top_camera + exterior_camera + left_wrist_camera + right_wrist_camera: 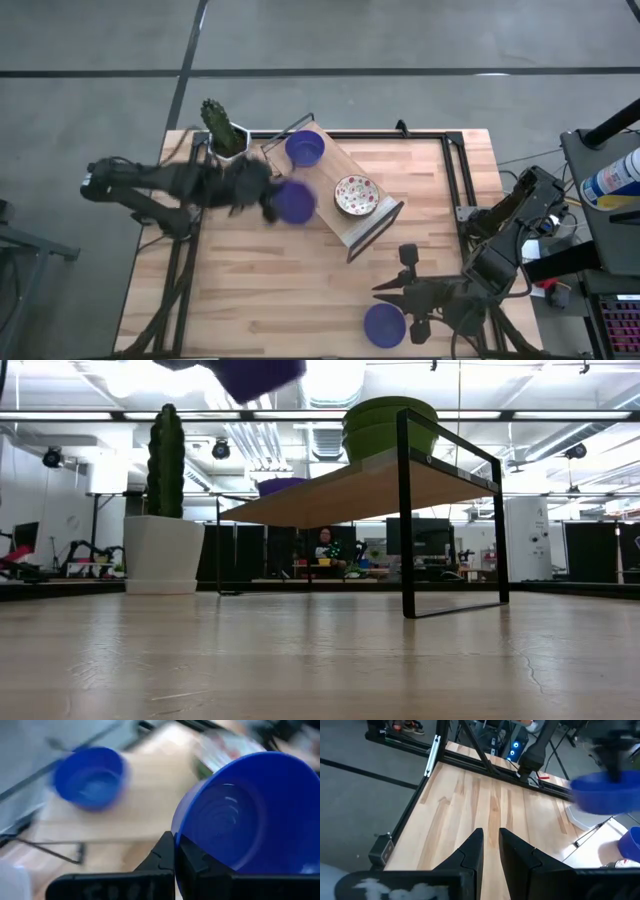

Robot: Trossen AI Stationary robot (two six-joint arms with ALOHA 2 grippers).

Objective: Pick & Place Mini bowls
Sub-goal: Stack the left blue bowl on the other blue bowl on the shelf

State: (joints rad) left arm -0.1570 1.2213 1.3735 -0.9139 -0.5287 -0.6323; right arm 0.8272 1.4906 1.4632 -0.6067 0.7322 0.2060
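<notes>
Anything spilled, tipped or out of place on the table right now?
Nothing stands out. The left pincer holds a blue bowl by its rim beside the rack; another blue bowl sits upright near the right pincer.

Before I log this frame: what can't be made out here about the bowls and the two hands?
- Left hand: shut on the carried blue bowl; motion blur in the high view hides its fingers.
- Patterned bowl: its pattern is too small to read in the high view.
- Shelf: low view sees it from below, so bowls on it are mostly hidden.
- Right hand: empty; the blue bowl on the table is outside its wrist view.
</notes>
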